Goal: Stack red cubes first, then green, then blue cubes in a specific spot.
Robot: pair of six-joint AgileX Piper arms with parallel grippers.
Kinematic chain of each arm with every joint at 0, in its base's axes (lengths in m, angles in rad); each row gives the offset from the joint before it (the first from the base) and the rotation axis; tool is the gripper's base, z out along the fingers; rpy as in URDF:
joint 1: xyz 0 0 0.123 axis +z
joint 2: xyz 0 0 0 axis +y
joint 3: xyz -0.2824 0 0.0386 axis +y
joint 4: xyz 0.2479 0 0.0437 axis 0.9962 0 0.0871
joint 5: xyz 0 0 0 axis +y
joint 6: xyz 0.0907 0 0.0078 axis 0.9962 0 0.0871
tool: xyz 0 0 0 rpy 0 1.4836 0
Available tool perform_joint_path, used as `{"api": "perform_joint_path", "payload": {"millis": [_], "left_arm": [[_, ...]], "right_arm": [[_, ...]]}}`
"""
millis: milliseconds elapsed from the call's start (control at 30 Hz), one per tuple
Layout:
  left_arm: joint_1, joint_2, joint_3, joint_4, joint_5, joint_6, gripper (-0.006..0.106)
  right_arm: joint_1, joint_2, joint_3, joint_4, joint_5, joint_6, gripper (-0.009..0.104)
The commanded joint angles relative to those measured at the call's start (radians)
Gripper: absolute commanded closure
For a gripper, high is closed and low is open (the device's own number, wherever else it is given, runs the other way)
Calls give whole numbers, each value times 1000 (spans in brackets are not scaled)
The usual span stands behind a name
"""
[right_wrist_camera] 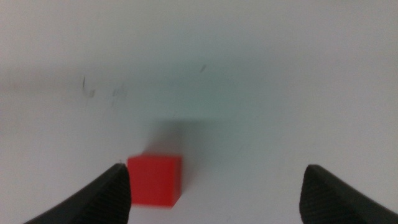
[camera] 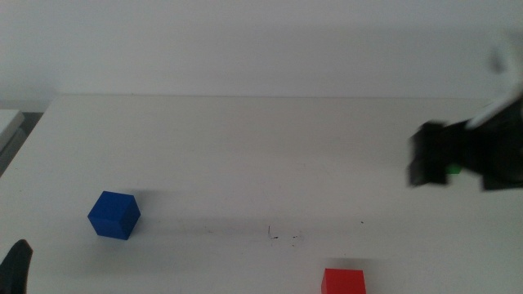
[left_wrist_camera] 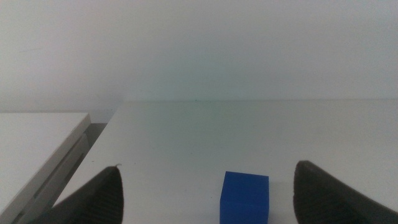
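Observation:
The red cube (camera: 343,281) sits at the table's front edge, right of centre. It also shows in the right wrist view (right_wrist_camera: 155,180), close to one jaw. The blue cube (camera: 113,215) sits at the left, and ahead of the open left gripper (left_wrist_camera: 208,168) in the left wrist view (left_wrist_camera: 244,196). The spot's faint scribbles (camera: 284,237) lie mid-table, between the two cubes. My right gripper (camera: 420,159) hovers blurred at the right, open and empty (right_wrist_camera: 216,168). A tiny green patch (camera: 452,170) shows at it; it is the green cube, mostly hidden behind the gripper. My left gripper (camera: 16,265) waits at the bottom-left corner.
The white tabletop (camera: 245,147) runs back to a pale wall. A white ledge (left_wrist_camera: 37,137) lies beyond the table's left edge. The scribbles also show in the right wrist view (right_wrist_camera: 99,90).

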Motion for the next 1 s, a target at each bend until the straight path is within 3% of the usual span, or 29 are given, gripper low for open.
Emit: {"api": "perform_joint_path", "payload": {"millis": [0, 267, 367, 567, 733, 967], "left_arm": [[0, -4, 1, -1, -13, -4, 7], [0, -4, 1, -1, -13, -4, 7], [0, -4, 1, -1, -13, -4, 7], [0, -4, 1, -1, -13, -4, 7], [0, -4, 1, -1, -13, -4, 7], [0, -4, 1, -1, -13, -2, 7]], "right_arm": [[67, 44, -8, -10, 16, 48, 2], [218, 199, -6, -7, 16, 104, 2], [252, 245, 21, -7, -83, 107, 2], [267, 303, 82, 66, -176, 151, 2], [289, 316, 116, 10, -213, 344, 2], [285, 384, 122, 5, -207, 352, 2]]}}
